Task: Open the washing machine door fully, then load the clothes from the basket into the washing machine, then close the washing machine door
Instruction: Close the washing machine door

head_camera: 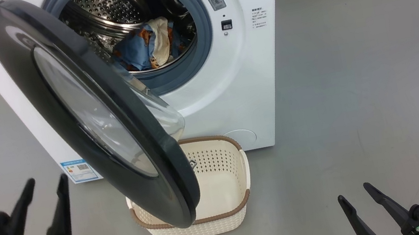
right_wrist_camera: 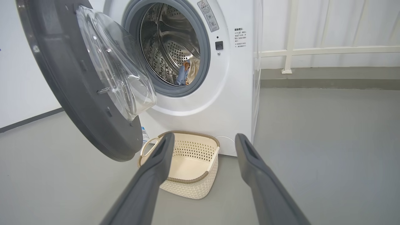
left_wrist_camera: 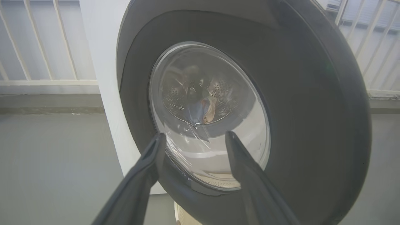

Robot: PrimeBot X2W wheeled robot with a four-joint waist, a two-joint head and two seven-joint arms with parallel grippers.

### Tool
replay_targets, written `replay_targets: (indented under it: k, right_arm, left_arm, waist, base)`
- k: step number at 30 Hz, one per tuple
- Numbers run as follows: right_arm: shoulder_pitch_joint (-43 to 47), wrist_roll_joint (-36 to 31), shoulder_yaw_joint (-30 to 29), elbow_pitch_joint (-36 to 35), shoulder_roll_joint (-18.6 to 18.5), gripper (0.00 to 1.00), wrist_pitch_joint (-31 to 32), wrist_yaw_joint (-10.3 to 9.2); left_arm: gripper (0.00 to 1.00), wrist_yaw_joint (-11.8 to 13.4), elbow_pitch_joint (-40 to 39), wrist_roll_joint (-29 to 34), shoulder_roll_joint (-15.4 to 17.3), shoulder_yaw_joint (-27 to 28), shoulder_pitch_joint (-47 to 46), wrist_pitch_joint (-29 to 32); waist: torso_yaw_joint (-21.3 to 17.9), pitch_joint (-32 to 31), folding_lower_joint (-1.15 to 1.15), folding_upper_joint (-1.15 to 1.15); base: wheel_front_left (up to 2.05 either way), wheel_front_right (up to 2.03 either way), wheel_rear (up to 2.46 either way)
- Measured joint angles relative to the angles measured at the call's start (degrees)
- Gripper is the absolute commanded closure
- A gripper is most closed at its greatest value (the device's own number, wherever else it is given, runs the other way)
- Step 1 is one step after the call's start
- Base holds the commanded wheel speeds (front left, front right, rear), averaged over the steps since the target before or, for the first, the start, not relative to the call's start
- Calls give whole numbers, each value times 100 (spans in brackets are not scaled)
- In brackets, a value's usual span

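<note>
The large round door with glossy black rim and bulging clear glass centre is seen swung partway out from the big white front-loading washing machine. It overhangs the small cream perforated plastic basket with brown rim, which is set on the grey floor just before the machine. The light blue printed garments with cream lining are lying low in the perforated steel drum.

If the door is pushed on its slick glass, a slip of the fingers may be expected. Any fold lying over the grey rubber gasket could be trapped on closing.

The left claw is held wide and empty, aimed at the door's outer face; contact cannot be told. The right claw is held low, well apart, spread and empty.
</note>
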Motion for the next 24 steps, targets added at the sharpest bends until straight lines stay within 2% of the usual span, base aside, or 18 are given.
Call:
replay_targets:
  k: [4,11,20,24]
  right_arm:
    - [1,-87,-32,-19,1,0,0,0]
    - [0,-92,-147,-35,8,0,0,0]
    - [-1,-102,-211,-41,36,0,0,0]
    - [-1,-142,-280,-42,41,0,0,0]
  left_arm:
    - [0,-1,-36,203,110,-181,280,-405]
    - [0,51,-3,545,80,-271,754,-742]
    - [0,102,-118,924,-272,-5,1306,-799]
    - [0,92,-183,1131,-535,198,1480,-814]
  waist:
    - [-38,-10,0,0]
    - [-106,28,0,0]
    - [-172,56,0,0]
    - [-173,60,0,0]
  base:
    - [0,0,0]
    - [0,0,0]
    - [0,0,0]
    - [0,0,0]
